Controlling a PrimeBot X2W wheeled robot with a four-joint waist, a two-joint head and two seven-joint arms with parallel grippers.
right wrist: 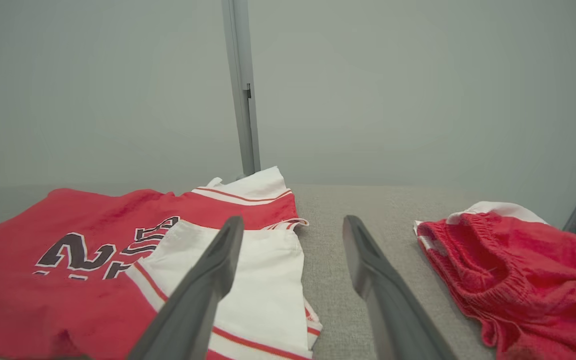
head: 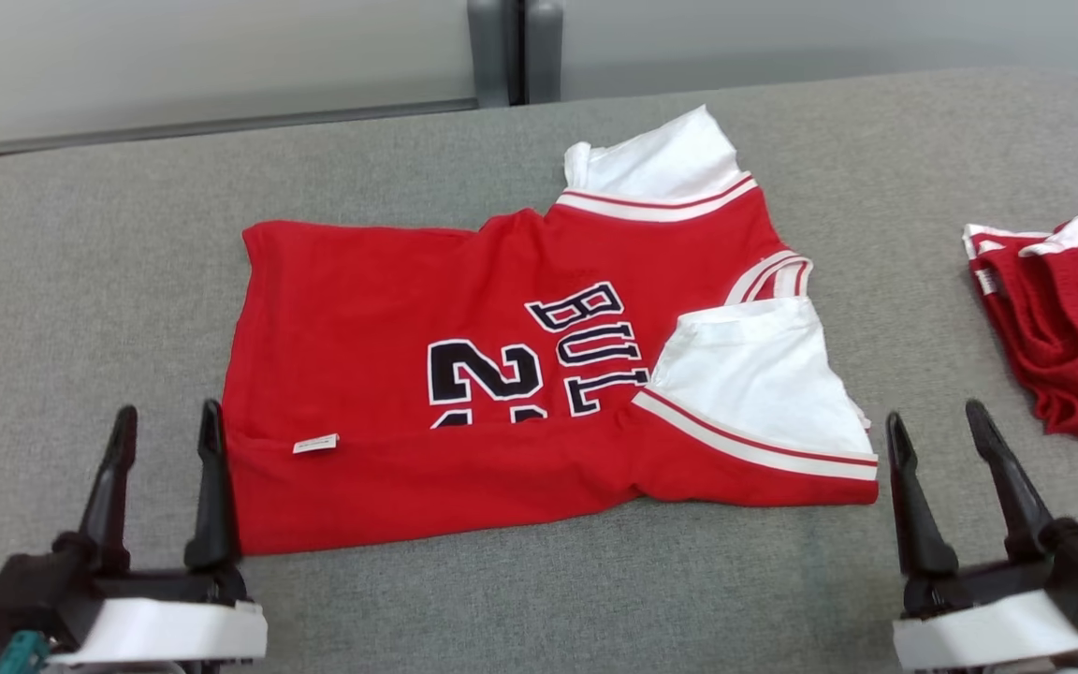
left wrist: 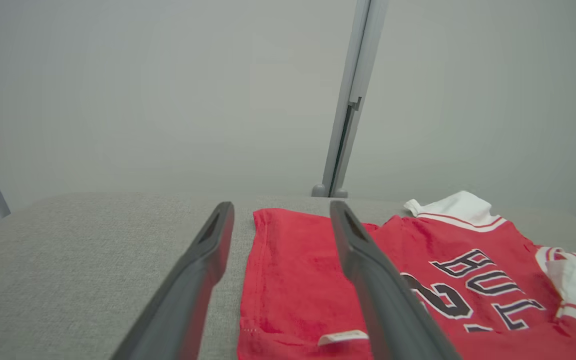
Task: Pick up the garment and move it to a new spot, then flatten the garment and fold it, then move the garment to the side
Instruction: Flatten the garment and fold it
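The garment (head: 464, 374) is a red jersey with white sleeves and dark lettering, lying on the grey table with its near edge folded over. In the left wrist view the garment (left wrist: 298, 280) lies between and to the right of my fingers; in the right wrist view the garment (right wrist: 118, 265) spreads to the left. My left gripper (head: 167, 421) stands open at the garment's lower left corner, its right finger at the cloth's edge. My right gripper (head: 938, 419) stands open just right of the white sleeve. Nothing is held between either gripper's fingers.
A second red and white piece of clothing (head: 1063, 318) lies bunched at the table's right edge, also in the right wrist view as the red shorts-like bundle (right wrist: 513, 280). The grey table (head: 80, 309) is bare at the left. A grey post (head: 506, 51) stands behind.
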